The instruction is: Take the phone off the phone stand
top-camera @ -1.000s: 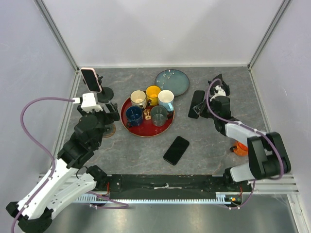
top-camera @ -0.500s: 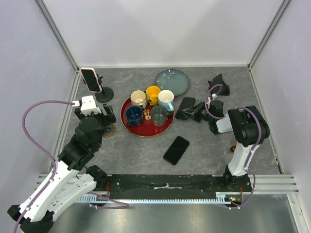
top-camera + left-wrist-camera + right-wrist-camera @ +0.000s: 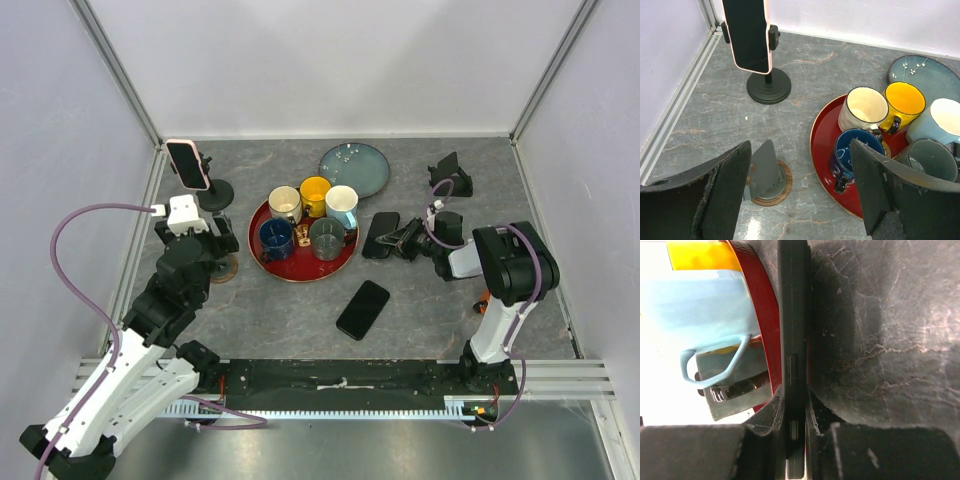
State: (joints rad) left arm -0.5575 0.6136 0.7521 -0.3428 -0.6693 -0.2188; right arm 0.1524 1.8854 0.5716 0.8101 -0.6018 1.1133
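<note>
Because the right gripper (image 3: 406,240) pinches the black phone (image 3: 794,315) across its thin faces, with the slab held nearly flat just beside the rim of the red tray (image 3: 338,264), a release here could let it topple against that rim or the light blue mug (image 3: 705,295). A push toward the left of the frame could shove the tray. The phone lies between these closed jaws, right of centre in the overhead view and well apart from the empty stand (image 3: 448,170) at upper right. Whether its lower edge touches the tabletop (image 3: 300,310) cannot be told. The left gripper (image 3: 800,150) stands wide, holding nothing. A pink-cased phone (image 3: 749,35) sits clipped in a black stand (image 3: 769,86) at upper left, ahead of those open jaws and apart from them.
</note>
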